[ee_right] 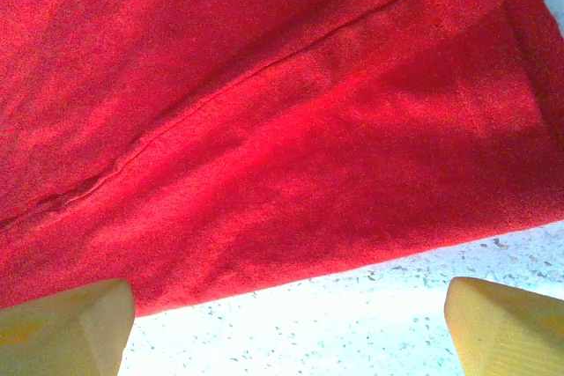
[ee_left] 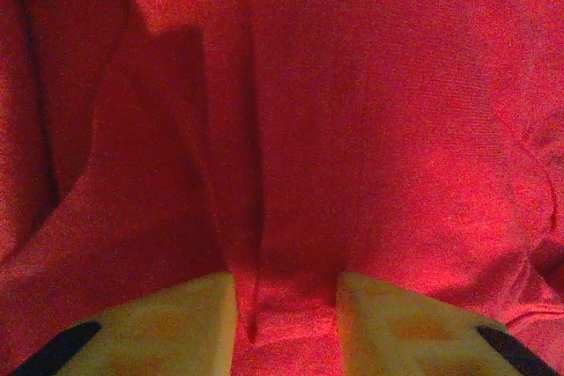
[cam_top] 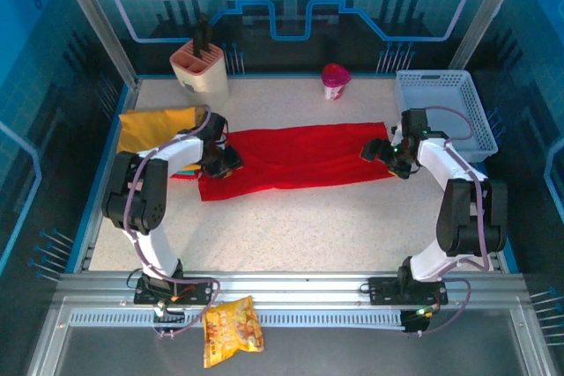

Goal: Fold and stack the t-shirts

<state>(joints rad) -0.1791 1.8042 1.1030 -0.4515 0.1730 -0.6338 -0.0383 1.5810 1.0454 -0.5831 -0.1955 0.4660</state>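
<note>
Three containers stand along the far edge of the bench (cam_top: 308, 226). Biggest is the white lattice basket (cam_top: 438, 101) in the far right corner, and I can see its mesh floor through the open top. Next is the peach and cream holder (cam_top: 201, 70) toward the far left corner, with a dark handle (cam_top: 202, 34) standing upright in it. Smallest is the pink cup (cam_top: 335, 82) near the middle of the far edge. I cannot tell what it holds.

The bench top is pale and speckled with a blue rim. Blue translucent walls (cam_top: 97, 6) printed with a grid and circuit lines close it in.

The red t-shirt (cam_top: 295, 158) lies spread in a long band across the middle of the bench, reaching from one arm to the other. The yellow t-shirt (cam_top: 157, 128) lies at the left edge, just beside the red one's left end and partly under the left arm. A yellow-orange snack bag (cam_top: 232, 330) lies on the metal frame (cam_top: 352, 283) off the near edge, close to the left arm's base.

My left gripper (cam_top: 226, 163) is on the red shirt's left end. Its fingers (ee_left: 176, 328) stand narrow with a raised crease of red cloth between them, and I cannot tell whether they pinch it. My right gripper (cam_top: 389, 154) is at the shirt's right end with its jaws wide, its fingers (ee_right: 66, 328) above the cloth's edge and bare bench.
</note>
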